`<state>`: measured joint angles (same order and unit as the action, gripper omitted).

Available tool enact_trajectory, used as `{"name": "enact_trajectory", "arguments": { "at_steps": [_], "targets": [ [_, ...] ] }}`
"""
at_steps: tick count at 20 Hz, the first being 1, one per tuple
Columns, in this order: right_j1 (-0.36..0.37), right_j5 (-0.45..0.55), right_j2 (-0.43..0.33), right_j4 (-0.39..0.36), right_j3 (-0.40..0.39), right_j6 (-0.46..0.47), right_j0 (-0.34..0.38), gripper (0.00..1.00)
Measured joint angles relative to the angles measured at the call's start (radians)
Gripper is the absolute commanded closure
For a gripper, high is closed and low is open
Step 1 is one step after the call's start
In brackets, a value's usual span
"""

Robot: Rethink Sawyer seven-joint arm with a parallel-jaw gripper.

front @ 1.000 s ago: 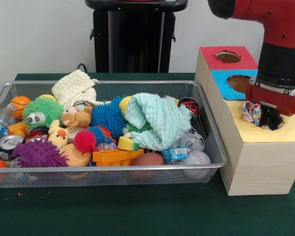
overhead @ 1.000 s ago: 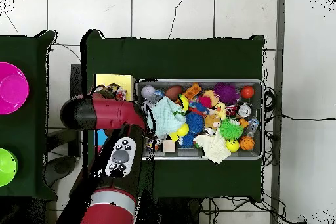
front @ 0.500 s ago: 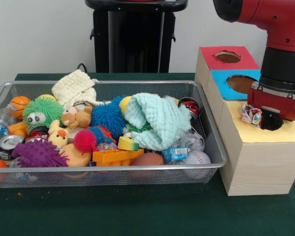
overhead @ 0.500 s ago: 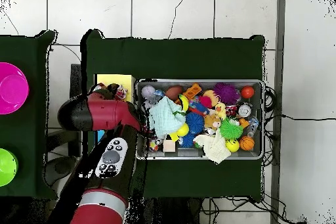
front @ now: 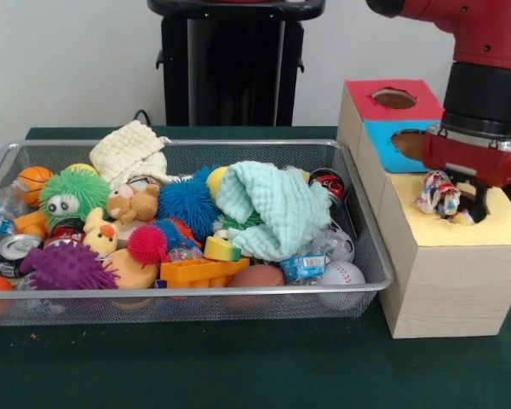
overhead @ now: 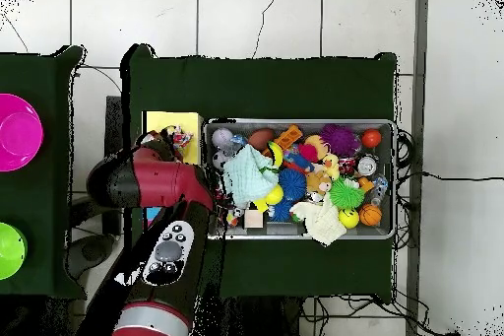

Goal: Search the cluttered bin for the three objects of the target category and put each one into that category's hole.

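The small white dotted cloth is bunched at the left rim of the round hole in the yellow top of the wooden box. My gripper's fingers reach down into the hole, right beside the cloth; I cannot see whether it holds it. In the overhead view the cloth lies on the yellow top next to the arm. The mint-green waffle cloth lies in the middle right of the wire bin. The cream waffle cloth drapes over the bin's far rim.
The blue-topped hole and the red-topped hole lie behind the yellow one. The bin also holds spiky balls, plush animals, cans, sports balls and an orange block. The black pedestal stands behind the bin.
My gripper has barely moved, its fingers still down in the yellow hole. The dotted cloth has stayed at the hole's rim, a little higher.
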<state>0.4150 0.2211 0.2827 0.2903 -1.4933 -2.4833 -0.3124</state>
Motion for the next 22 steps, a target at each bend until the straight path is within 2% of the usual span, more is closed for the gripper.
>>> {"name": "enact_trajectory", "arguments": {
  "at_steps": [7,22],
  "targets": [
    [0.069,-0.052,0.003,0.005,-0.076,0.0,-0.003,0.0],
    [0.101,-0.029,-0.004,0.005,-0.093,0.0,0.005,0.0]
  ]
}}
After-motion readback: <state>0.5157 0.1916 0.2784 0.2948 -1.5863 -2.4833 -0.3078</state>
